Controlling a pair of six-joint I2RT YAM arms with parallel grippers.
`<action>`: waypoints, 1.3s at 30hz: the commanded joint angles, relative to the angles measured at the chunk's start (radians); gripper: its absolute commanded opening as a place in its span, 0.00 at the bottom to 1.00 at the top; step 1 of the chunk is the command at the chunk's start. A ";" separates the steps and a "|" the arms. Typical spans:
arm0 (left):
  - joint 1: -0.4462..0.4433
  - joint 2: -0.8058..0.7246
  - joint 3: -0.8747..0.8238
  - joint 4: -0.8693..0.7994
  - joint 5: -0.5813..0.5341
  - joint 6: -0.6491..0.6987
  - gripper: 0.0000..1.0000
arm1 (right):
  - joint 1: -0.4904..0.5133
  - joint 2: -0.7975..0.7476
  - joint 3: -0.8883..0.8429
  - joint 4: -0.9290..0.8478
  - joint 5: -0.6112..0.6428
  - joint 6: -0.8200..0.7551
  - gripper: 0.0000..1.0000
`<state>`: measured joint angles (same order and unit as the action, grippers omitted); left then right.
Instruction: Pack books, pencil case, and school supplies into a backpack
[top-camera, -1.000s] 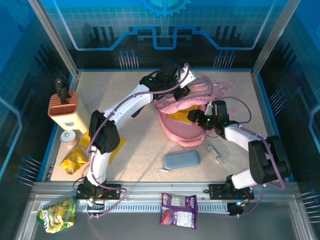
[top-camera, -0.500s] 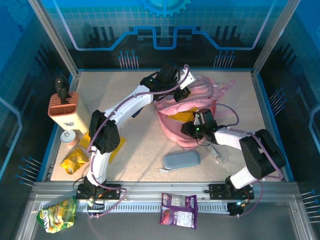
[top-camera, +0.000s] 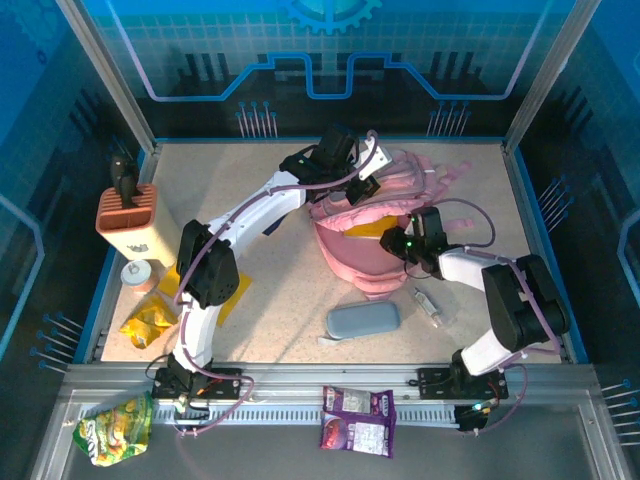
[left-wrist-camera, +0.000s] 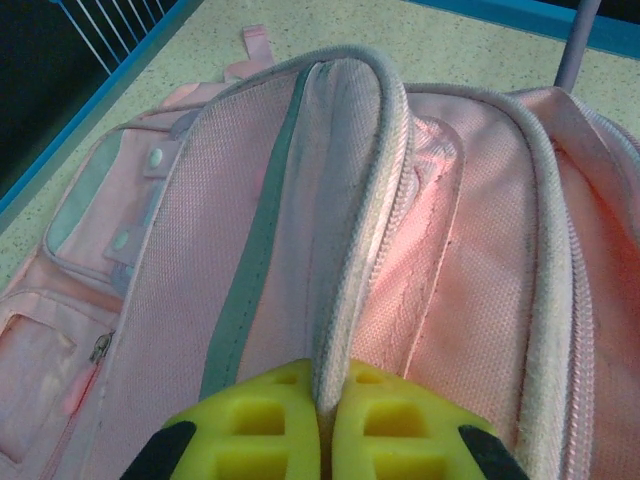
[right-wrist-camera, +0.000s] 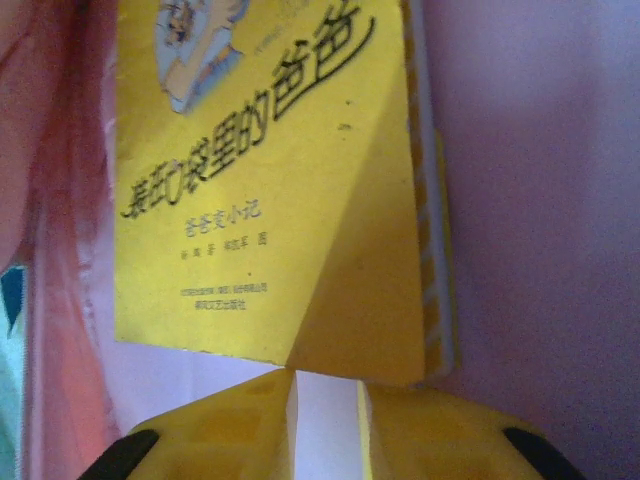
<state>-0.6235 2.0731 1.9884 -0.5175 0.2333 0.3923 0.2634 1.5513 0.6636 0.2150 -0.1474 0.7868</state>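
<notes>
The pink backpack (top-camera: 360, 268) lies at mid-table with its mouth facing the front. My left gripper (top-camera: 362, 183) is shut on the backpack's top rim (left-wrist-camera: 345, 200), whose grey piping runs down between the yellow fingers (left-wrist-camera: 325, 400). A yellow book (top-camera: 365, 232) with a cartoon cover lies inside the bag against the pink lining (right-wrist-camera: 540, 150). My right gripper (top-camera: 397, 243) sits at the bag's mouth, and the book's (right-wrist-camera: 270, 200) lower edge lies just past its fingertips (right-wrist-camera: 327, 385). Its jaws stand narrowly apart with nothing between them. The grey-blue pencil case (top-camera: 362, 320) and a small clear tube (top-camera: 428, 305) lie in front of the bag.
An orange-and-cream holder (top-camera: 127, 220), a small cup (top-camera: 135, 273) and a yellow packet (top-camera: 148, 322) stand along the left wall. A flat yellow item (top-camera: 237, 290) lies under the left arm. A purple snack packet (top-camera: 358, 420) and a green bag (top-camera: 113, 428) rest on the front rail.
My right gripper drew back toward the front, then moved in again lower at the backpack's mouth, and its jaws narrowed from wide apart. The left gripper has kept its hold on the rim.
</notes>
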 joint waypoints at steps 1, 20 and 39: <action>0.008 -0.085 -0.009 0.082 0.033 -0.001 0.00 | 0.003 -0.071 -0.001 -0.021 -0.074 -0.050 0.25; 0.005 -0.133 -0.204 0.167 0.078 -0.298 0.41 | 0.117 -0.660 0.029 -0.642 -0.075 -0.316 0.67; 0.069 -0.874 -1.095 0.164 -0.295 -0.924 0.69 | 0.410 -0.433 0.068 -0.438 -0.025 -0.336 0.92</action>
<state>-0.5743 1.2778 0.9573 -0.2707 0.0540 -0.4183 0.6250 1.0893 0.7143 -0.3042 -0.1989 0.4618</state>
